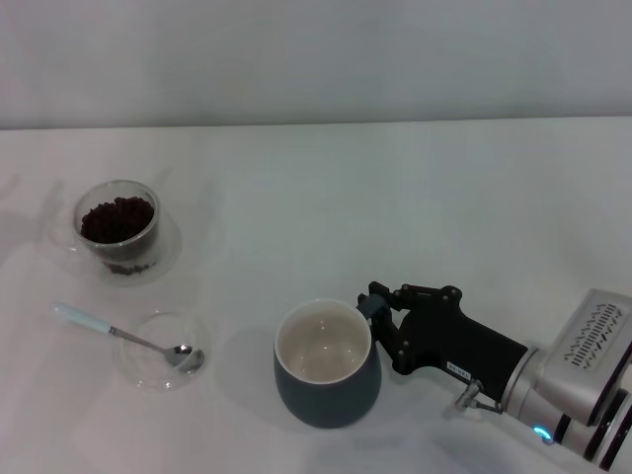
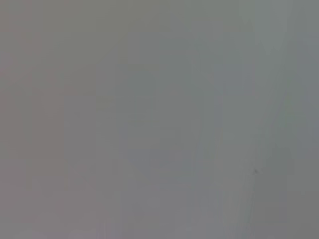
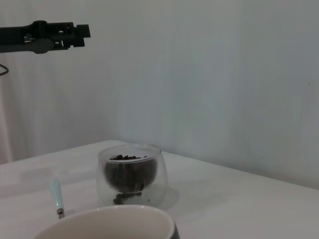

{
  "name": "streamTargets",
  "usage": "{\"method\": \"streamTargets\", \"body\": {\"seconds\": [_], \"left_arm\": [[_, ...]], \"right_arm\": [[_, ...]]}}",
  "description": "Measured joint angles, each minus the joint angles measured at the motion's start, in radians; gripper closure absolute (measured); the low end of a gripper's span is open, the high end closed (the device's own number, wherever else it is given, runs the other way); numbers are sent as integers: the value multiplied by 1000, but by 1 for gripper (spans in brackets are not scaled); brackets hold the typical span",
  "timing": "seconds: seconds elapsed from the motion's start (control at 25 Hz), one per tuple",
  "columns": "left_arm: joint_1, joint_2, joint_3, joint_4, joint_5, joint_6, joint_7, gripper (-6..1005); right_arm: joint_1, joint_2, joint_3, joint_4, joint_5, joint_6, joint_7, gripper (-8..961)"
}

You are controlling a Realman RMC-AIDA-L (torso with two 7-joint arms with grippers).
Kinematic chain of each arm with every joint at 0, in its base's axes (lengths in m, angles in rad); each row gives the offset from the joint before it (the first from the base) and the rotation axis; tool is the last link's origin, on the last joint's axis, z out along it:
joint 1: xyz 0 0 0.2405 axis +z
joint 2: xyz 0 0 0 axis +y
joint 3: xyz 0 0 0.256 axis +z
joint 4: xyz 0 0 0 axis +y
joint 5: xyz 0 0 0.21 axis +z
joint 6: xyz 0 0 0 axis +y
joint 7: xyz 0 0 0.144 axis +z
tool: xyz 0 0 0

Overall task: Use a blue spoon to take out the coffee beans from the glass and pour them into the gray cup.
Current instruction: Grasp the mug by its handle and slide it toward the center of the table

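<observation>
Although the task calls for spooning, the blue spoon (image 1: 126, 336) lies untouched on the white table (image 1: 415, 207), its metal bowl resting in a shallow clear dish (image 1: 161, 352) and its pale handle pointing away toward the robot's left. Behind it, farther from the robot and well apart, stands the glass (image 1: 118, 229), a squat double-walled tumbler with a heap of coffee beans (image 1: 118, 219) inside; the right wrist view shows the same glass (image 3: 131, 174) with the dark beans (image 3: 129, 173) filling most of its inner wall. To the right of the dish, nearer the robot, sits the gray cup (image 1: 327, 365), upright, its cream inside bare: no beans have been moved yet, as far as these views show. The right gripper (image 1: 373, 308) reaches in from the robot's right and sits at the cup's rim on the handle side, its dark fingers apparently pressed about the handle; they most likely pinch it, since the handle shows between them. The left gripper is out of the head view, and the left wrist view shows only a blank grey field. Judged from this layout, the task is at its start: picking up the spoon, scooping and pouring all remain.
</observation>
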Motion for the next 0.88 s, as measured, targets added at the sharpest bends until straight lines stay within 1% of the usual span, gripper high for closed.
{"method": "streamTargets", "body": {"seconds": [0.36,0.88], "left_arm": [[-2,2,0,-3,0,7,4,352],[-3,4,0,-5,-15,19,26,351]], "right_arm": [[12,-2,-9,12,6,12,-1,785],[13,-1,-7,13,10,37,4,783]]}}
